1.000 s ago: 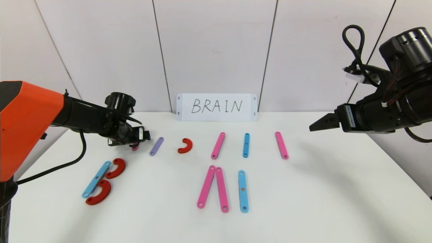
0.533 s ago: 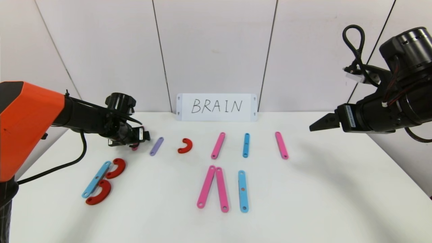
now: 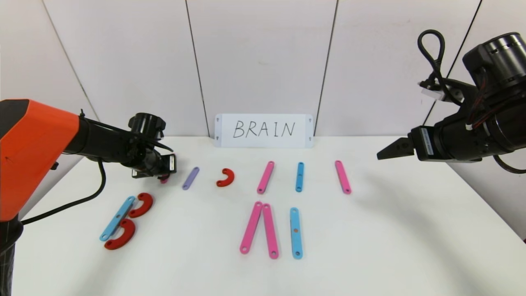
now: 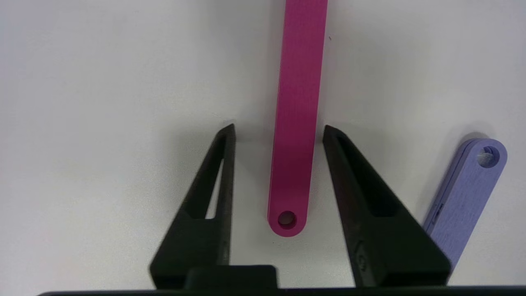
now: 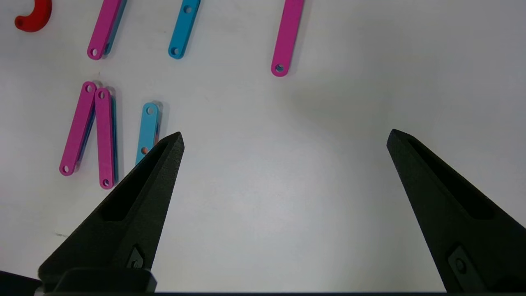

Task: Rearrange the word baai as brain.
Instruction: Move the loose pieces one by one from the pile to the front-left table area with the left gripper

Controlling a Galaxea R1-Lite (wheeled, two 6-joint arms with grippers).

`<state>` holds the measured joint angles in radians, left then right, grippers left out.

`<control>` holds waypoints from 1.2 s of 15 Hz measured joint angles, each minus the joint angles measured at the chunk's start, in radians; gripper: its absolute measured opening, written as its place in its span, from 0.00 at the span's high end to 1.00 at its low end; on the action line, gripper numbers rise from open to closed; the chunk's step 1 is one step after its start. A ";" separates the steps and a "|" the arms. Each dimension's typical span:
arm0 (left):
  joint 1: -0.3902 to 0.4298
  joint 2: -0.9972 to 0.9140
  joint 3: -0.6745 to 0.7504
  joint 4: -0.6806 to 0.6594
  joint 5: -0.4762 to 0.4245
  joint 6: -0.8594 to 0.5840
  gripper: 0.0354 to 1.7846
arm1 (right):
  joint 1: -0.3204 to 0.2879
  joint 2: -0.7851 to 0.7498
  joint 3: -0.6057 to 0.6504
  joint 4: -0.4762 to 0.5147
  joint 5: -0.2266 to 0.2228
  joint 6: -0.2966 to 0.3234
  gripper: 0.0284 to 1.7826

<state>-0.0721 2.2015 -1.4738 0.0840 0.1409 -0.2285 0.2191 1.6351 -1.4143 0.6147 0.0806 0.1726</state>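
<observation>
The pieces lie on the white table (image 3: 390, 230). At front left a blue strip (image 3: 117, 218) and two red C-curves (image 3: 141, 204) form a B. Further right, two pink strips (image 3: 251, 227) meet at the far end, with a blue strip (image 3: 296, 233) beside them. The back row holds a purple strip (image 3: 190, 178), a red C-curve (image 3: 226, 177), and pink (image 3: 265, 177), blue (image 3: 300, 176) and pink (image 3: 342, 177) strips. My left gripper (image 3: 166, 170) is low over another pink strip (image 4: 298, 123). It is closing (image 4: 279, 130), its fingers astride the strip's end without touching it. My right gripper (image 3: 380, 155) is open and empty, raised at the right.
A white card handwritten BRAIN (image 3: 264, 130) leans against the back wall. The purple strip (image 4: 464, 197) lies just beside my left gripper's finger. The right wrist view shows bare table (image 5: 287, 205) under my right gripper (image 5: 285, 137).
My left gripper has begun to close over the pink strip. The pieces and the right arm have not moved.
</observation>
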 joint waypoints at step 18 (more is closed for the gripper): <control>-0.089 -0.243 0.181 0.006 0.001 0.003 0.87 | -0.002 -0.020 -0.001 0.000 0.001 0.000 0.03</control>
<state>-0.1615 1.9583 -1.2930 0.0904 0.1417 -0.2251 0.2174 1.6153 -1.4157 0.6147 0.0817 0.1726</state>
